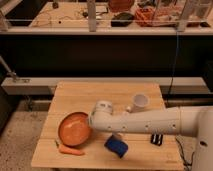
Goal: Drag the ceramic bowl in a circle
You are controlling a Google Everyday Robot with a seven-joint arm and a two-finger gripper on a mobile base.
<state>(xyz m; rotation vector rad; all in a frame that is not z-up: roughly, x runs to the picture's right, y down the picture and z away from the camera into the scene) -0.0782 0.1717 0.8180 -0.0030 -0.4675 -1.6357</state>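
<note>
End effector sits against the ceramic bowl, right rim.

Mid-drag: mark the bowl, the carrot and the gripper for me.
bowl (72,129): camera view, on its glossy inside.
carrot (71,150): camera view, mid-length, just in front of the bowl.
gripper (93,124): camera view, its lower end, at the bowl's rim.

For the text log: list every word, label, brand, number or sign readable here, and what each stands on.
No text can be read.
Ceramic bowl, white cup, arm: no markings visible.
Back shelf items: too blurred to tell.
The pincer sits at the bowl's right rim.
</note>
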